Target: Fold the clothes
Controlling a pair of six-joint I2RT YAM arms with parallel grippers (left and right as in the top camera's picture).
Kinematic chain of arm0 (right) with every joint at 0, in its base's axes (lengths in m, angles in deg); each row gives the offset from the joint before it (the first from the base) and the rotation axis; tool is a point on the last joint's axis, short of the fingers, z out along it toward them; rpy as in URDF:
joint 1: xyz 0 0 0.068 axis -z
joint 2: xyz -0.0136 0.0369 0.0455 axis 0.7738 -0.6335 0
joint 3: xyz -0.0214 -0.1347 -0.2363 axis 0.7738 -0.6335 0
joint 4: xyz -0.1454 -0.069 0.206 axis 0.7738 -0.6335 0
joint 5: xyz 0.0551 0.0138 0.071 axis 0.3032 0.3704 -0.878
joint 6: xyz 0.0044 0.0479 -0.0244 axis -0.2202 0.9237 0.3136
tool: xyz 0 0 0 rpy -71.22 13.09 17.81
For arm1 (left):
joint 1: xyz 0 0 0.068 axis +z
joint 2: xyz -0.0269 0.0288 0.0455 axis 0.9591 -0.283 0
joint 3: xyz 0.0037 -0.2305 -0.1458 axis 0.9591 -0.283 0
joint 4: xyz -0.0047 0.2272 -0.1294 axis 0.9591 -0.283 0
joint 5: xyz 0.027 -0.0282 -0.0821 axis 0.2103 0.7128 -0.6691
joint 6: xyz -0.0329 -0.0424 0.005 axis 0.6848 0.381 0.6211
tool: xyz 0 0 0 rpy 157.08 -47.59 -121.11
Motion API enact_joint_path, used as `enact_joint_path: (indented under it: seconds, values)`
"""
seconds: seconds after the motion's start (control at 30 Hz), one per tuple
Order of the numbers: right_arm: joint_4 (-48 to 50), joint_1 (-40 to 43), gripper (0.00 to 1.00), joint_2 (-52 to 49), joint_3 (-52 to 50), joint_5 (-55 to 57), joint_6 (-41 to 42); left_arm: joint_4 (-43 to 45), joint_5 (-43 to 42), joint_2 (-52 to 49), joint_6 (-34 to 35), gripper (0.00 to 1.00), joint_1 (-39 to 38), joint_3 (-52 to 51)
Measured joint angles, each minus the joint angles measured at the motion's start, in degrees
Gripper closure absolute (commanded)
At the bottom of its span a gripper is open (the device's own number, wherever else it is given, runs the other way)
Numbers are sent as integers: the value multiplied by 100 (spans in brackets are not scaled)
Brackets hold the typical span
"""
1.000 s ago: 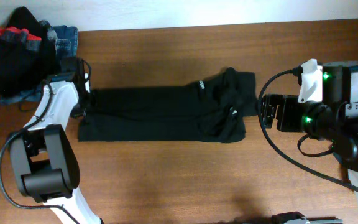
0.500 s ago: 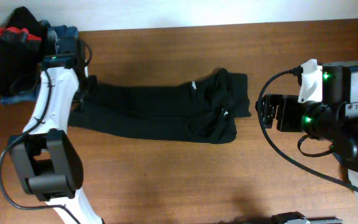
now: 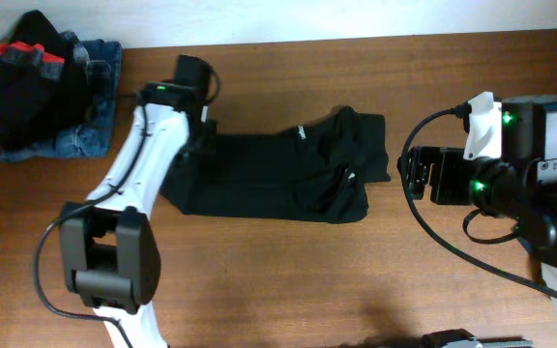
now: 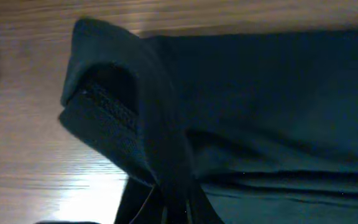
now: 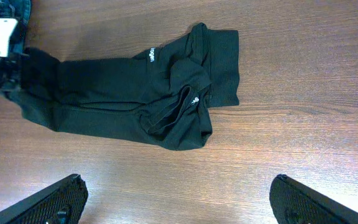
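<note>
The black top (image 3: 278, 179) lies long across the middle of the tabletop (image 3: 259, 290). Its right end is bunched up. The left hand (image 3: 199, 143) is pinched shut on the left end of the top. It holds that edge up, curled over the rest of the cloth. The right hand (image 3: 416, 177) is spread wide and holds nothing. It sits just off the right end of the top and does not touch it.

I think the step is to fold the left end over to the right. To do it well, the left hand should go low and straight along the top, so the cloth rolls over flat. The hand pinches only one spot, so the loose corner may droop and make the fold crooked. A slow move would help. The near and far edges should line up before the hand lets go.

The rumpled right end may slide, so the right hand could press it down. The pile of other clothes (image 3: 27, 87) at the far left is well apart.
</note>
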Motion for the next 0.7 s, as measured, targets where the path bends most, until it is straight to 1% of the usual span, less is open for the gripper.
enact_joint_path:
  seconds: [0.03, 0.1, 0.17, 0.3, 0.53, 0.57, 0.6, 0.63, 0.67, 0.7]
  values:
    - [0, 0, 1, 0, 0, 0, 0, -7, 0, 0, 0, 98, -94, 0]
    - [0, 0, 1, 0, 0, 0, 0, -48, 0, -11, 0, 91, -210, 0]
    - [0, 0, 1, 0, 0, 0, 4, -131, 0, -48, -4, 88, -278, 2]
    - [0, 0, 1, 0, 0, 0, 2, -291, -46, -225, 0, 87, -302, 4]
    - [0, 0, 1, 0, 0, 0, 4, -319, -549, -431, 0, 87, -295, 4]
    - [0, 0, 1, 0, 0, 0, 0, -319, -616, -442, 0, 85, -295, 4]
    - [0, 0, 1, 0, 0, 0, 4, -319, -675, -450, 0, 75, -295, 4]
    - [0, 0, 1, 0, 0, 0, 2, -319, -721, -457, -26, 53, -297, 4]
    - [0, 0, 1, 0, 0, 0, 2, -319, -774, -459, -33, 27, -299, 4]
    - [0, 0, 1, 0, 0, 0, 2, -319, -811, -459, 2, 8, -308, 4]
